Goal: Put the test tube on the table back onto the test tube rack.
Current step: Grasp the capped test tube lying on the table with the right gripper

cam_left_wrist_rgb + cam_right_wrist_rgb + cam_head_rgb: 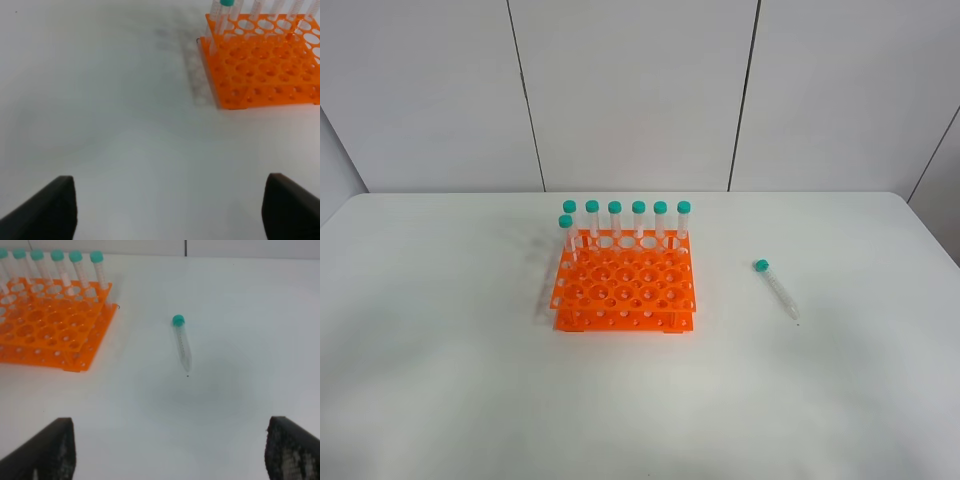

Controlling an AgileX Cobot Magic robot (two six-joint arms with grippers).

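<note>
A clear test tube (pixel 778 289) with a teal cap lies flat on the white table (pixel 440 380), right of the orange test tube rack (pixel 625 293); it also shows in the right wrist view (pixel 182 344). The rack (pixel 47 330) holds several capped tubes upright along its back row and one at its left. Neither gripper shows in the exterior high view. My left gripper (pixel 170 207) is open and empty, near the rack (pixel 262 67). My right gripper (pixel 170 450) is open and empty, back from the lying tube.
White wall panels (pixel 630 90) stand behind the table's far edge. The table's right corner (pixel 910 205) is sharp.
</note>
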